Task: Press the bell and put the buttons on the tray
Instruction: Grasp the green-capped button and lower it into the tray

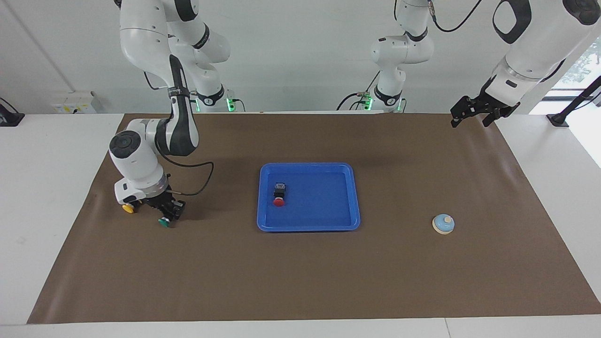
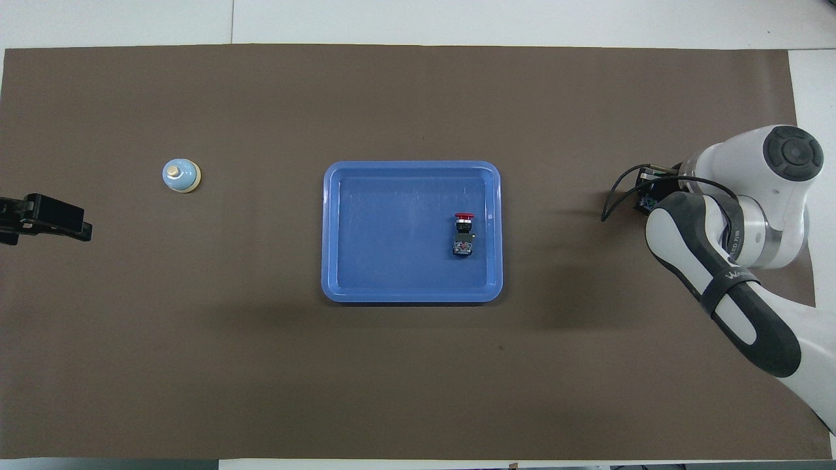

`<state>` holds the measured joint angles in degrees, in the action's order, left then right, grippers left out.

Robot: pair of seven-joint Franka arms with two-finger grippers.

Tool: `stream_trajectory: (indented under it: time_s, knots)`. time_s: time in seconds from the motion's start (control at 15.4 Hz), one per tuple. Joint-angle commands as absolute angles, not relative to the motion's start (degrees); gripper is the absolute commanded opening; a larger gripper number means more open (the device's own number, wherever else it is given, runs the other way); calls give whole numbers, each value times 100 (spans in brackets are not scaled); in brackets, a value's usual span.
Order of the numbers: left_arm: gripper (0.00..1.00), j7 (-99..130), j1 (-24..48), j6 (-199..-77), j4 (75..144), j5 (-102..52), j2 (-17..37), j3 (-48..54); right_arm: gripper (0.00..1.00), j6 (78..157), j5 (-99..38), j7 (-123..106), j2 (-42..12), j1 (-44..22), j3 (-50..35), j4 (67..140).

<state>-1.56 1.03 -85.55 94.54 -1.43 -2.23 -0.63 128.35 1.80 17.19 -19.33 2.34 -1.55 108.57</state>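
Note:
The blue tray (image 1: 307, 227) lies mid-table and also shows in the overhead view (image 2: 411, 296). The red button (image 1: 280, 196) lies on its side in the tray, toward the right arm's end (image 2: 463, 232). My right gripper (image 1: 170, 213) is down at the mat, right at the green button (image 1: 164, 222). The yellow button (image 1: 127, 208) sits beside it, by the wrist. In the overhead view the right arm hides both buttons. The bell (image 1: 443, 224) stands toward the left arm's end (image 2: 181, 175). My left gripper (image 1: 469, 123) waits raised and open, empty (image 2: 42, 219).
A brown mat (image 1: 300, 281) covers the table. The right arm's black cable (image 1: 202, 180) loops out toward the tray. The white table edge (image 1: 554, 178) borders the mat at the left arm's end.

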Motion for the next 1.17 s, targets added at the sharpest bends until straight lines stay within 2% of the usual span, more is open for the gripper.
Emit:
stream_trajectory:
  time_s: [0.0,0.13,0.32,0.65,0.97,1.1]
  knots:
    - [100,-97,97,-8569,9545,-105,-325,-62,0,12070,-60,1837,-1907,246,-552,10224]
    - [100,-97,97,-8569,9545,-105,-325,-53,0,11613,-105,2169,-1907,63,-755,9802]
    - [100,-97,97,-8569,9545,-105,-325,-62,0,11136,-114,2793,-2004,-604,-756,9273]
    - [100,-105,97,-8569,9554,-105,-325,-61,0,11241,-97,4208,-2048,-1800,-747,9176]
    - [100,-97,88,-8569,9545,-105,-325,-61,0,11302,-79,4929,-2416,-2547,-738,8842]
    - [100,-97,97,-8569,9545,-105,-325,-61,0,11740,-27,5071,-2540,-2733,-738,8911]
